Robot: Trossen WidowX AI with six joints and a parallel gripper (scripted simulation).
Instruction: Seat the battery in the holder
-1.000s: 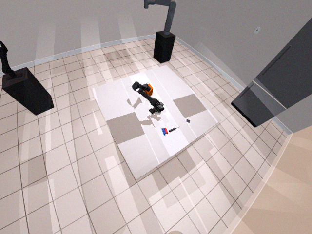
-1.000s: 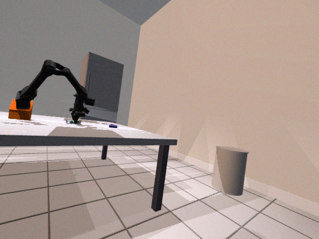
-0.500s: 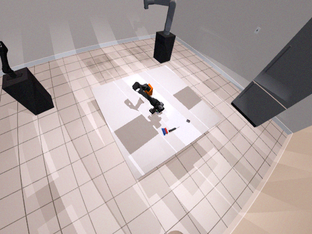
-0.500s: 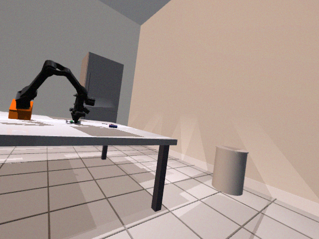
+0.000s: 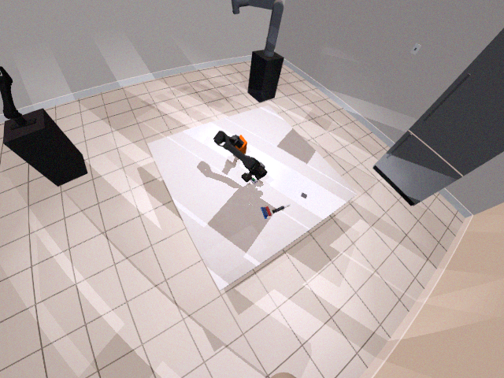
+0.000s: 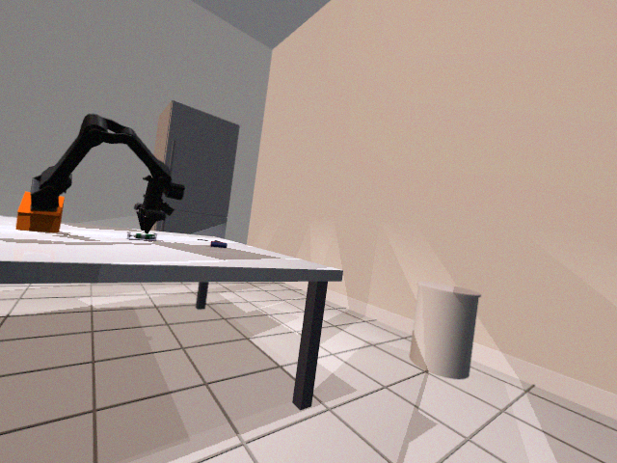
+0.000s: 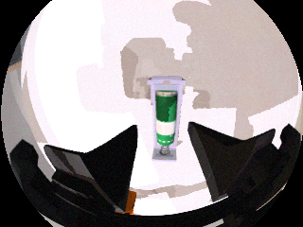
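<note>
The green battery (image 7: 166, 111) (image 6: 145, 235) with a white band lies lengthwise in the pale, clear holder (image 7: 171, 155), between its side walls, and looks straight. Its lower end in the wrist view meets the coiled spring (image 7: 164, 150). Its other end is near the lip (image 7: 167, 79), with a small gap showing from above; whether the terminal is under the lip I cannot tell. My gripper (image 7: 163, 128) (image 6: 147, 231) is open, one finger on each side of the battery with space between, low over the holder. Whether the fingertips touch the holder is not clear.
The holder is on the white table (image 5: 190, 162). A blue and red object (image 5: 266, 212), a dark handled tool (image 5: 278, 209) and a small dark square (image 5: 304, 195) lie beyond it, away from my orange base (image 5: 242, 143) (image 6: 40, 220). The table's edge (image 6: 318, 274) lies beyond them.
</note>
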